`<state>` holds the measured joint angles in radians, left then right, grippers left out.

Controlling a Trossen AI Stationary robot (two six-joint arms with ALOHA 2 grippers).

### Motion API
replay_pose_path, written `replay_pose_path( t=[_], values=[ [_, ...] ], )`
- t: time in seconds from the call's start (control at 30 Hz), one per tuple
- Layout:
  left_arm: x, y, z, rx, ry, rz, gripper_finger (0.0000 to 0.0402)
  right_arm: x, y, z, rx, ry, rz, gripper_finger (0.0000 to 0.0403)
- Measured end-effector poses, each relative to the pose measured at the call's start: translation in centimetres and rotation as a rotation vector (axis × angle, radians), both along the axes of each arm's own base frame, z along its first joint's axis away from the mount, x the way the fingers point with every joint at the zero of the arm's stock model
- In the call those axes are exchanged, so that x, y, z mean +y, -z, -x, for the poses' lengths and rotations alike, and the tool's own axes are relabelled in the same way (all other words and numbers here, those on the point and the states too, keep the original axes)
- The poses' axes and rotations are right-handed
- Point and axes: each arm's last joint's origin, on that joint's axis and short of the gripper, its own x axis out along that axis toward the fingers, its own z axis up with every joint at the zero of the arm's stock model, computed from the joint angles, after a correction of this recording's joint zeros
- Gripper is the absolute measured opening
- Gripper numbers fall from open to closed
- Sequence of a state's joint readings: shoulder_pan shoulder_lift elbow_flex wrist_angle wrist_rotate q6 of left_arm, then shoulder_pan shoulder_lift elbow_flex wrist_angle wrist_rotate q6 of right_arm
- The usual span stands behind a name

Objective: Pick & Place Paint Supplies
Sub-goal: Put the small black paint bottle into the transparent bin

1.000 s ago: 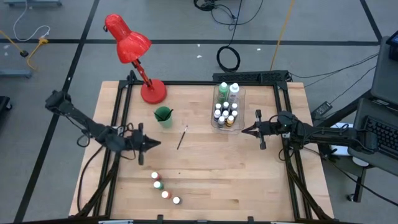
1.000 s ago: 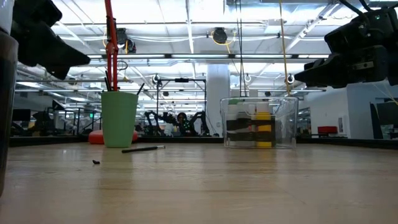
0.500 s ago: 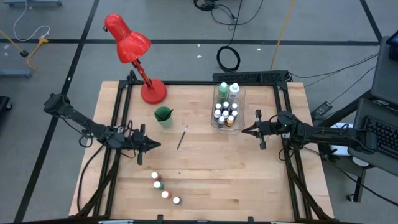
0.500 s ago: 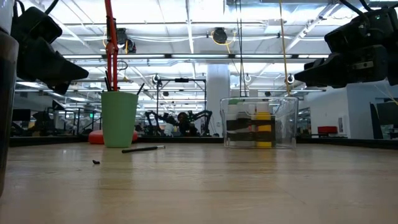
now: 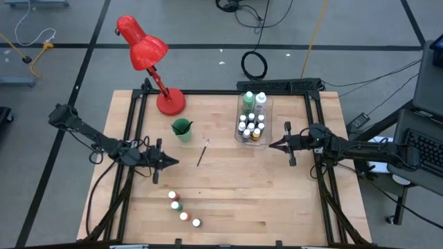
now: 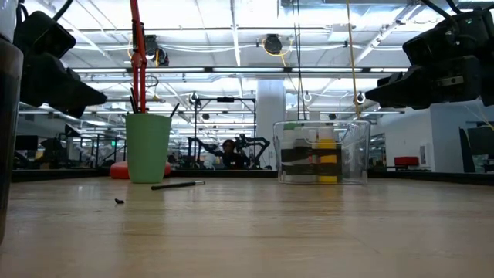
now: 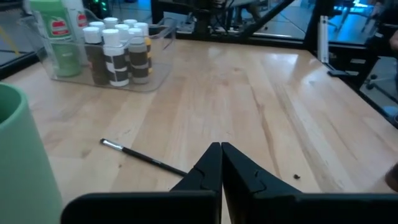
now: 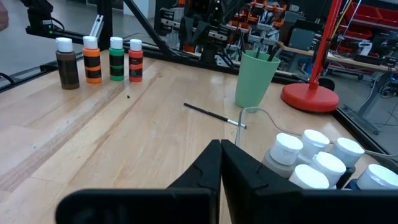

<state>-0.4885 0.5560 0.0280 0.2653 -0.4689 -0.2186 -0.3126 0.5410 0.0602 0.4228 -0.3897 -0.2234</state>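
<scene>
My left gripper (image 5: 169, 161) (image 7: 221, 152) is shut and hangs above the table's left half, short of a thin dark paintbrush (image 5: 203, 153) (image 7: 146, 160) that lies flat on the wood. My right gripper (image 5: 271, 145) (image 8: 221, 147) is shut beside the clear bin (image 5: 252, 119), which holds small white-capped bottles plus a green and a white larger bottle. Several tiny paint bottles (image 5: 184, 209) (image 8: 99, 59) stand in a row near the table's near edge. The green cup (image 5: 182, 128) (image 6: 148, 147) holds dark brushes.
A red desk lamp (image 5: 149, 55) stands with its base (image 5: 170, 102) at the table's far left corner, behind the cup. Bare wood (image 5: 263, 187) lies between the two grippers and toward the near right. A small dark speck (image 6: 119, 201) sits on the table.
My left gripper has sunk a little toward the table, staying shut. Nothing on the table has moved.
</scene>
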Motion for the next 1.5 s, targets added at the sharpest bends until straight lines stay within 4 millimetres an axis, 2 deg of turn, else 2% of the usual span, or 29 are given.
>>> replay_pose_path(
  t=[0.13,0.2,0.33,0.43,0.57,0.7,0.87,0.97,1.07,1.2,1.37,1.5],
  values=[
    [0.1,0.0,0.0,-0.006,-0.049,-0.011,0.0007,0.2,-0.8,-0.1,-0.074,-0.012,-0.004,0.0004],
    [0.2,0.0,0.0,-0.009,-0.068,-0.01,0.0007,0.9,-1.2,-0.4,-0.116,-0.05,-0.009,0.0004],
    [0.2,0.0,0.0,-0.011,-0.082,0.005,0.0007,3.2,-1.3,-1.1,-0.153,-0.078,0.02,0.0004],
    [0.2,0.0,0.0,-0.011,-0.082,0.006,0.0008,5.2,-0.9,-1.8,-0.106,-0.104,0.041,0.0004],
    [0.2,0.0,0.0,-0.011,-0.083,0.006,0.0008,8.1,-1.7,-3.7,-0.075,-0.119,0.068,0.0004],
    [0.2,0.0,0.0,-0.01,-0.077,0.007,0.0008,10.9,-1.9,-7.3,-0.031,-0.146,0.085,0.0004],
    [0.2,0.0,0.0,-0.009,-0.072,0.01,0.0008,13.4,-1.2,-14.3,0.024,-0.133,0.027,0.0004],
    [0.1,0.0,0.0,-0.001,-0.034,0.018,0.0008,15.1,-0.9,-18.0,0.021,-0.222,0.046,0.0014],
    [0.0,0.1,0.0,0.012,0.005,0.023,0.0008,16.9,-0.9,-20.6,-0.001,-0.355,0.028,0.0041],
    [-0.1,0.1,0.0,0.018,0.023,0.008,0.0008,18.7,-0.7,-23.6,-0.026,-0.383,0.02,0.0107],
    [-0.1,0.1,0.0,0.017,0.023,0.003,0.0008,19.2,-1.0,-26.7,-0.055,-0.388,-0.024,0.0201],
    [0.0,0.2,0.0,0.023,0.022,0.003,0.0008,19.7,-1.4,-28.3,-0.012,-0.555,-0.127,0.0251]
  ],
)
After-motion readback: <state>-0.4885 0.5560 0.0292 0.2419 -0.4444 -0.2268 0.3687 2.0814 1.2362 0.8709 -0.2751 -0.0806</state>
